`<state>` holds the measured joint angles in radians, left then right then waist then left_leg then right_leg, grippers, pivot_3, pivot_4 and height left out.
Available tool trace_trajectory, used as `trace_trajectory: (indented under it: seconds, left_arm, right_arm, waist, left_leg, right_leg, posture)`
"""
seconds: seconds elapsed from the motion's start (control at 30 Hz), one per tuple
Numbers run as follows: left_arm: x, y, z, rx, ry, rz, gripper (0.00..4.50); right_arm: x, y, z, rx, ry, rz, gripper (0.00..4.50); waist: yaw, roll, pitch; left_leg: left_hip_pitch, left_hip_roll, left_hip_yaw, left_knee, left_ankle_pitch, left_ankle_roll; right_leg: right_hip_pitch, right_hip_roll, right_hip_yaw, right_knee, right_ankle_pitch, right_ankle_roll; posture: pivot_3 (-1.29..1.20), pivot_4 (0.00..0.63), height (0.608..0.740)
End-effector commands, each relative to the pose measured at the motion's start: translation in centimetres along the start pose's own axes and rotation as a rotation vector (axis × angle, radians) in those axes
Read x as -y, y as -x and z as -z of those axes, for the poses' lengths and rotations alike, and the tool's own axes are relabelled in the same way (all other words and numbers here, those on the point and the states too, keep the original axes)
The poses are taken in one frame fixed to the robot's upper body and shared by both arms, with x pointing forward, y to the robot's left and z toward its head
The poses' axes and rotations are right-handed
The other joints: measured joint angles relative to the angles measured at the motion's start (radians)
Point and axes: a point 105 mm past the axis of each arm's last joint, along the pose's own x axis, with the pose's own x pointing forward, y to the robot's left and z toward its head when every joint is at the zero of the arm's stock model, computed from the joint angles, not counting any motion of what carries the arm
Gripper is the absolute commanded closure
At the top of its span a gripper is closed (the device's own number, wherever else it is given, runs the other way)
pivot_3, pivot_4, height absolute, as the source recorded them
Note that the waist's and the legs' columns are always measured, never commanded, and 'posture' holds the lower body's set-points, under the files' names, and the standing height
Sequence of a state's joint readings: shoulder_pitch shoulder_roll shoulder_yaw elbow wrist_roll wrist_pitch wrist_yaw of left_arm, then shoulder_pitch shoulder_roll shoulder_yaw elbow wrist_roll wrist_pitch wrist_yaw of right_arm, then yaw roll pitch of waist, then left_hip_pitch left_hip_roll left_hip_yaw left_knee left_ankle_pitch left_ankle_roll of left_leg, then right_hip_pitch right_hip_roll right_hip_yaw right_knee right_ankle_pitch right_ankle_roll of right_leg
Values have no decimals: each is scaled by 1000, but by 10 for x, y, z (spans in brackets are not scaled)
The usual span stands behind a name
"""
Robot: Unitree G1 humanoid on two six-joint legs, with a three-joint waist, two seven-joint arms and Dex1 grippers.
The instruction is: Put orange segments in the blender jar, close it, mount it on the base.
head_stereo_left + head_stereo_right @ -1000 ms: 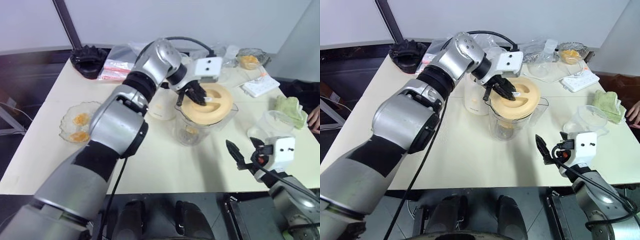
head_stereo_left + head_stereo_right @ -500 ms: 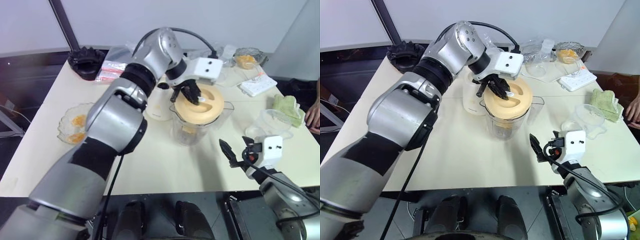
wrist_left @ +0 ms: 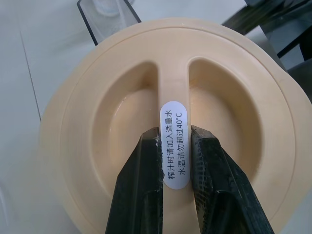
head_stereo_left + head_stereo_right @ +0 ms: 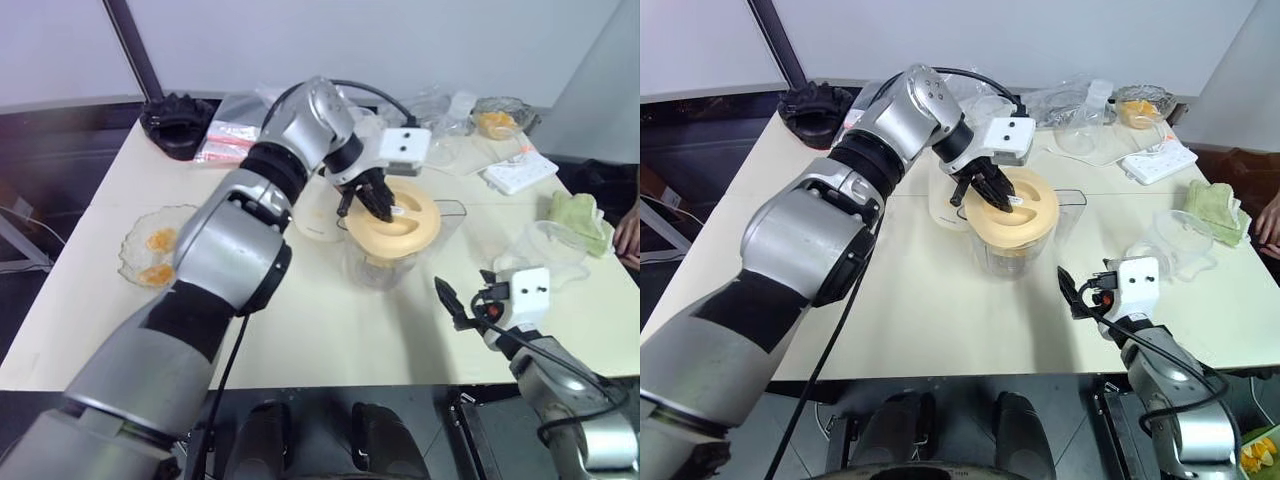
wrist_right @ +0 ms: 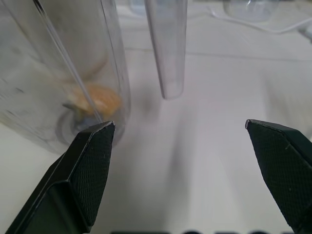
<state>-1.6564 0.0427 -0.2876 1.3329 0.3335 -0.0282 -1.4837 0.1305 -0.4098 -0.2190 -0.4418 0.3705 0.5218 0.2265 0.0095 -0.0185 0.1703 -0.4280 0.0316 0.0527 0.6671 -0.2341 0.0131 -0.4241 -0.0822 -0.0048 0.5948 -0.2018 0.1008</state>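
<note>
Blender jar (image 4: 1012,250) standing upright in the middle of the bench (image 4: 910,310), with a big pale-orange lid (image 3: 165,97) sitting on its top. Left gripper (image 3: 173,161) pressed down onto the lid, jaws squeezed tight on the raised bar with the white sticker (image 3: 174,144). Orange segments (image 5: 97,100) lying at the bottom of the jar, seen through the clear wall. Cream base (image 4: 945,205) just behind the jar, partly hidden by the left arm. Right gripper (image 4: 455,303) low over the bench to the right of the jar, jaws spread wide, holding nothing, pointing toward the jar's handle (image 5: 166,48). More orange pieces in a glass bowl (image 4: 150,250) at the left edge of the bench.
</note>
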Motion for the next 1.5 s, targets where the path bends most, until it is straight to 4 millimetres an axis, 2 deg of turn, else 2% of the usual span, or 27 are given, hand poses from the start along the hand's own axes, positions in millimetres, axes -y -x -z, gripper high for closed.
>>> trace_trajectory:
  seconds: [0.03, 0.13, 0.23, 0.4, 0.57, 0.6, 0.67, 0.8, 0.83, 1.1, 1.27, 1.5]
  left_arm:
    - [8, -14, 17, -39, 48, 37, 4263]
    - [9, -15, 18, -47, 38, 50, 4263]
    - [10, -15, 19, -53, 35, 59, 4263]
    - [12, -16, 22, -72, 28, 68, 4263]
    - [10, -21, 23, -71, 36, 39, 4263]
    - [10, -22, 24, -71, 37, 37, 4263]
    - [10, -23, 23, -63, 40, 39, 4263]
    - [14, -24, 23, -52, 37, 72, 4263]
    - [15, -24, 23, -54, 34, 80, 4263]
    - [8, -35, 20, 43, 93, -10, 4263]
    - [5, -43, 33, 23, 130, -79, 4263]
    - [-1, -47, 47, 16, 306, -182, 4263]
  right_arm:
    - [4, -19, -11, 63, 30, -4, 8]
    - [11, -42, -15, 92, 49, 3, 8]
    - [12, -56, -21, 126, 28, -9, 8]
    - [0, -70, -34, 161, 25, -80, 8]
    - [-6, -74, -46, 192, 39, -93, 8]
    - [-5, -74, -46, 194, 40, -88, 573]
    - [-5, -72, -49, 205, 52, -87, 1396]
    - [-7, -70, -51, 199, 73, -87, 3493]
    - [-8, -69, -51, 198, 74, -88, 3661]
    - [-12, -64, -49, 180, 77, -82, 3633]
    - [-12, -64, -46, 159, 93, -76, 3633]
    - [-12, -66, -42, 134, 115, -82, 3633]
  waist:
    - [-1, 0, 0]
    - [-2, 0, 0]
    - [1, 0, 0]
    - [0, 0, 0]
    - [-2, 0, 0]
    - [-2, 1, 0]
    - [-1, 1, -1]
    - [1, 1, -1]
    - [1, 1, -1]
    - [3, 1, -1]
    - [6, 1, -3]
    - [7, 5, -8]
  left_leg:
    - [0, 0, 0, 0, 0, 0]
    - [1, 0, 0, 0, 0, 0]
    - [1, -1, 0, -1, 0, 0]
    - [0, -1, 1, -3, 0, 0]
    - [1, -1, 1, -2, 0, 1]
    - [1, -1, 1, -2, 0, 1]
    - [1, -1, 0, -2, 0, 0]
    - [1, -1, 0, -2, 0, 0]
    - [1, -1, 0, -2, 0, 0]
    - [1, -1, 0, -2, 0, 0]
    - [1, -2, 0, -2, 0, 0]
    - [3, -2, -1, 0, 0, 0]
  right_leg:
    - [0, 0, 0, 0, 0, 0]
    - [1, 0, 0, 0, 0, 0]
    - [0, 1, 0, 0, 1, -1]
    - [-1, 2, 0, 1, 1, -1]
    - [-1, 2, 0, 2, 1, -2]
    - [-1, 1, 0, 2, 1, -2]
    - [0, 1, 0, 3, 1, -2]
    - [0, 1, 0, 2, 1, -2]
    - [0, 1, 0, 2, 1, -2]
    - [0, 1, 0, 2, 1, -2]
    - [2, 0, 0, 1, 1, -2]
    - [7, -2, 0, 0, 0, 0]
  posture:
    - [0, 150, 740]
    - [0, 150, 740]
    - [0, 150, 740]
    - [0, 150, 740]
    - [0, 150, 740]
    - [0, 150, 740]
    - [0, 150, 740]
    - [0, 150, 740]
    - [0, 150, 740]
    - [0, 150, 740]
    - [0, 150, 740]
    - [0, 150, 740]
